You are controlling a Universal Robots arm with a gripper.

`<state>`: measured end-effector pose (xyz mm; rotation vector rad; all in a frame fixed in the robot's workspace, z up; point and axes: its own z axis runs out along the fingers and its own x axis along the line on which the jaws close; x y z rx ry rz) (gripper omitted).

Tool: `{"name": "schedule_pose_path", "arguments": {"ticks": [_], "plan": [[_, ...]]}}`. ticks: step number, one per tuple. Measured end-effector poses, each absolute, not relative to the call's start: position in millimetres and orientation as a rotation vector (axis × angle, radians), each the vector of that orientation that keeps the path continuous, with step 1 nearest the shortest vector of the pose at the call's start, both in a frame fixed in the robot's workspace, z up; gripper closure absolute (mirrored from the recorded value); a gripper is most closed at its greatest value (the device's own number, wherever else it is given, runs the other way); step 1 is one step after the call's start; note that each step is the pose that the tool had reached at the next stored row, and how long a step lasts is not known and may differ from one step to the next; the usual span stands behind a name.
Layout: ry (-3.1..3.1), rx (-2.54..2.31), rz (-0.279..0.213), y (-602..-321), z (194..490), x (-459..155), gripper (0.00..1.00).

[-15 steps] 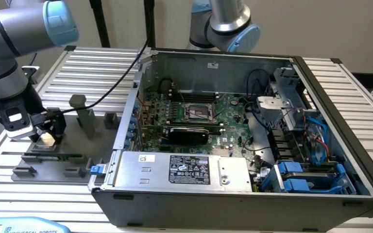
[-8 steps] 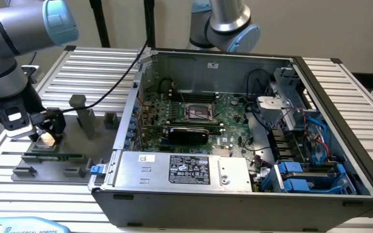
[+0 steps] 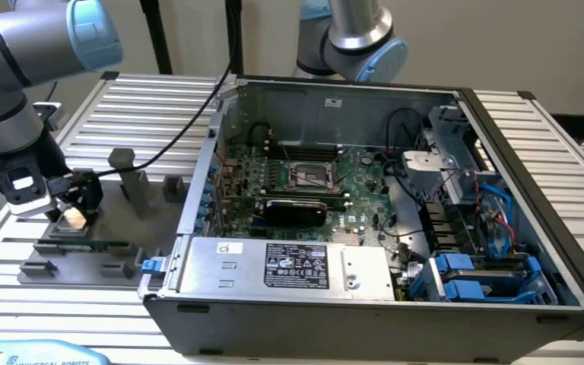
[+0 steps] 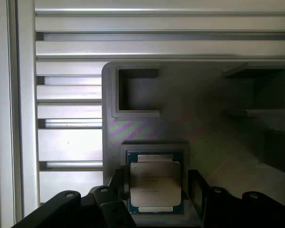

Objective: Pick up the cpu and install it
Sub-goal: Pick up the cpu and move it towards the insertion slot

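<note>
Dull metal cpu [image 4: 155, 184]; matt plastic tray [image 4: 190, 126]

The silver-grey jointed arm with pale-blue caps [image 3: 23, 46] is bent downward; its black two-fingered gripper [image 3: 73, 207] is spread wide, fingers [image 4: 195, 184] pointed down.

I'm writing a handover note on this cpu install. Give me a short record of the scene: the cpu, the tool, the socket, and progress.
cpu: lying flat, metal top up, in a recess of the grey tray
tool: open, a finger on either side of the cpu, not closed on it
tray position: to the exterior view's left of the open computer case
socket: on the green board inside the case, away from the tool
progress: cpu not yet lifted or installed
</note>
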<state>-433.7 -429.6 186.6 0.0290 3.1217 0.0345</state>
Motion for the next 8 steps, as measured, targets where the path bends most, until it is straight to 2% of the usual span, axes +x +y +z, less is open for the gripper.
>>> {"name": "schedule_pose_path", "arguments": {"ticks": [2, 3, 8], "plan": [[3.122, 0.029, 0.035, -429.6, 186.7, -433.8, 0.37], [3.122, 0.029, 0.035, -429.6, 186.7, -433.7, 0.44], [3.122, 0.029, 0.034, -429.6, 186.7, -433.7, 0.44]]}}
